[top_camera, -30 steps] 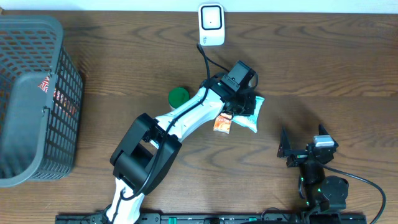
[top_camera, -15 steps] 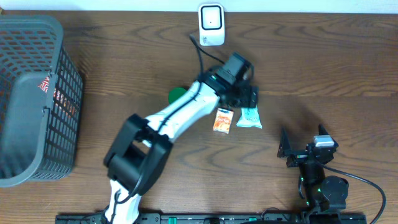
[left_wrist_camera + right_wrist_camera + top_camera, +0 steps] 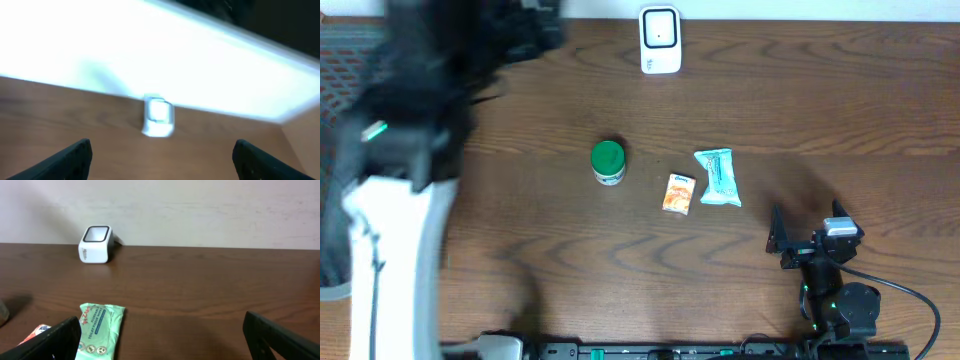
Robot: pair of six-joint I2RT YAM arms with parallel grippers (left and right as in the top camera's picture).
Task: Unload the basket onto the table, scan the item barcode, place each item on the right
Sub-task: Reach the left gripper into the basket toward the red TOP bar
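Note:
The white barcode scanner stands at the table's far edge, also in the left wrist view as a blurred white scanner. A green tissue pack lies flat mid-table beside an orange packet; no gripper touches either. My left arm is a dark blur at the upper left. Its gripper is open with nothing between the fingers. My right gripper rests open near the front edge, facing the tissue pack and the scanner.
A green-capped jar stands left of the orange packet. The grey basket at the left is mostly hidden behind the blurred left arm. The orange packet shows at the right wrist view's lower left.
The left gripper opened and let go of the tissue pack, which now lies beside the orange packet. The left arm swung away to the upper left. The right arm stayed still.

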